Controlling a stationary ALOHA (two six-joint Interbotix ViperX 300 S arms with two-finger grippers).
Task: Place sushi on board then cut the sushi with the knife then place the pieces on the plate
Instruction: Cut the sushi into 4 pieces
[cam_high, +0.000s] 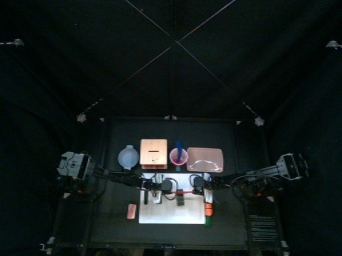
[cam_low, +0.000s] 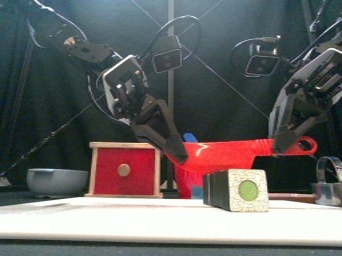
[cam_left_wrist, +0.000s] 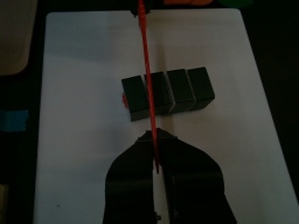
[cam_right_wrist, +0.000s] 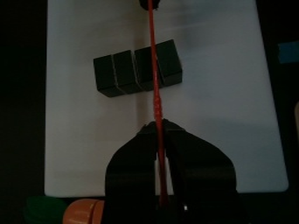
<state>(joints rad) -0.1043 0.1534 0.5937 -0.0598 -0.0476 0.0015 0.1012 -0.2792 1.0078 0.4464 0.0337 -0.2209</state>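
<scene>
Sushi roll (cam_low: 238, 190) sits on the white board (cam_left_wrist: 70, 131); cutting is about to start.
The left gripper (cam_left_wrist: 149, 140) and right gripper (cam_right_wrist: 158, 131) both pinch the red knife (cam_low: 234, 152) over the roll. No piece looks to be on the pink plate (cam_high: 205, 158) yet.

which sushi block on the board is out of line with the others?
None of them: beneath the red knife, all four blocks sit flush together in one row.

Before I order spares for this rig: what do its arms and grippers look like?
Both the left arm and right arm are black and jointed. The left gripper and right gripper each have two tapered black jaws under a pale cross-plate.
</scene>
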